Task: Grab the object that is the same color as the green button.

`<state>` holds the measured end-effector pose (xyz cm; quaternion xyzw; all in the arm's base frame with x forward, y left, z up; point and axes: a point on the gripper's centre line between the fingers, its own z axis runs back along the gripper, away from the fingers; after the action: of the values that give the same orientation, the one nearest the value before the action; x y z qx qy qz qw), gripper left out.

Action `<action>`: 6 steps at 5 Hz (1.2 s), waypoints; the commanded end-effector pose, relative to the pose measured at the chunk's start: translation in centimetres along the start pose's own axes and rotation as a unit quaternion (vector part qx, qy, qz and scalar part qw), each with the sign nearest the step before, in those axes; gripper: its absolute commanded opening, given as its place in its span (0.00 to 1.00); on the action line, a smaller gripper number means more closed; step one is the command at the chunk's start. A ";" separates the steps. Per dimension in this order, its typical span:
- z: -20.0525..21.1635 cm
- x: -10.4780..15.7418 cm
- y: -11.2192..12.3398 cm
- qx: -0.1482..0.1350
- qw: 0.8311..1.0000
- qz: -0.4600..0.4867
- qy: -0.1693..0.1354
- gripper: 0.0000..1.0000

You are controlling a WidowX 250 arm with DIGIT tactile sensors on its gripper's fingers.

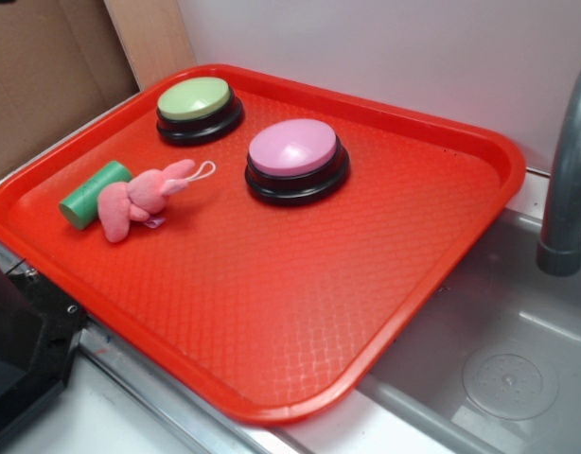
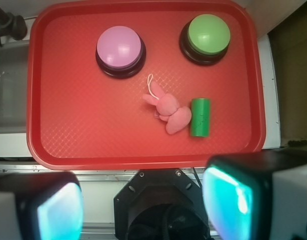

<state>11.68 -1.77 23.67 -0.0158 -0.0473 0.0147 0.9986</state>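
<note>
Green cylinder (image 2: 200, 117) on red tray (image 2: 68, 130), well beyond the wide-open, empty gripper (image 2: 143, 200)

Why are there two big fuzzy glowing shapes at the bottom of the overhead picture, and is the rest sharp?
In the wrist view, those are the gripper fingers, too close to the lens to focus, their pads glowing teal. The red tray, green cylinder and green button look sharp. The exterior view is softer overall, with pale glare on the tray.
</note>
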 end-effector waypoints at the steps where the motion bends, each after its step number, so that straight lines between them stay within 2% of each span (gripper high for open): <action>1: 0.0 0.0 0.0 0.000 1.000 0.000 0.000 1.00; 2: -2.7 1.9 2.3 -0.015 0.999 0.032 -0.003 1.00; 3: -4.9 3.0 3.6 0.003 0.998 0.065 -0.019 1.00; 4: -8.0 4.0 5.9 0.012 0.992 0.115 -0.049 1.00; 5: -10.1 4.1 7.8 0.039 0.985 0.144 -0.083 1.00; 6: -12.9 4.6 10.1 0.049 0.978 0.187 -0.083 1.00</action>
<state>16.91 7.40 10.01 0.0223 -0.1072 0.2044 0.9728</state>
